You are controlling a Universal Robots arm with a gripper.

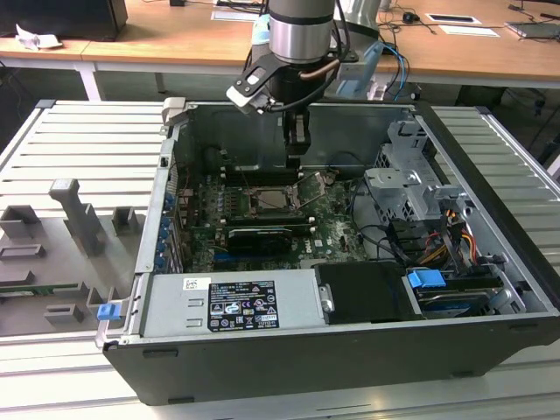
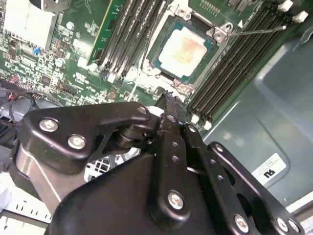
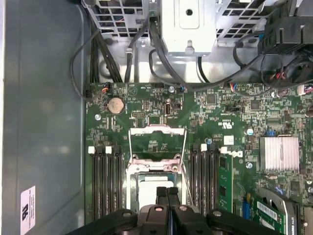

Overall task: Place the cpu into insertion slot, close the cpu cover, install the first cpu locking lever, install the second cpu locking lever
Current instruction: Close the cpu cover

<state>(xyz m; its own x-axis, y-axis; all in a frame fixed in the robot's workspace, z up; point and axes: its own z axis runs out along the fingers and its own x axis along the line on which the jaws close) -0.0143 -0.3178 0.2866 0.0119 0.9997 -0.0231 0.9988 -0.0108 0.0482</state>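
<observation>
The cpu [image 2: 187,49], a pale silvery square, lies flat in the insertion slot [image 2: 159,66] on the green board. In the first wrist view the cpu [image 3: 155,182] is partly hidden behind my fingers. The cpu cover [image 3: 157,131], a silver frame with a cut-out middle, is swung open beyond the slot. A thin locking lever [image 2: 257,31] sticks up unlatched beside the slot, and a lever rod [image 3: 183,169] runs along the slot's side. My gripper [image 2: 168,104] [image 3: 167,192] hangs shut above the slot's near edge, with nothing between its fingers. From outside, the gripper [image 1: 297,156] hovers over the insertion slot [image 1: 276,201].
Long black memory slots [image 3: 105,181] flank the socket on both sides. A grey drive cage [image 1: 411,175] with cables stands at the exterior view's right, and a power supply box [image 1: 232,302] lies along the case front. A finned heatsink [image 3: 279,153] sits on the board.
</observation>
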